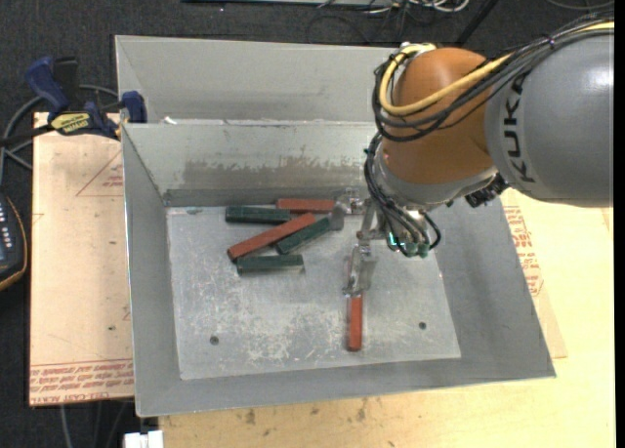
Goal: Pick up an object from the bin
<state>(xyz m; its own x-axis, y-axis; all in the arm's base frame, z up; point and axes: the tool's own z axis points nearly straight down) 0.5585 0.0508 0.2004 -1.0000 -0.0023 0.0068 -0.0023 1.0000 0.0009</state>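
Orange-capped wrist point(435, 114) hangs its fingers point(354, 282), closed on the end of the red stick point(354, 327).

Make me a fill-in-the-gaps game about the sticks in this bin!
1. The stick nearest the gripper is coloured ___.
2. In the picture, the heap of sticks lies on the ___ of the gripper.
3. The heap mixes red sticks with dark ___ ones.
Missing words: red, left, green.
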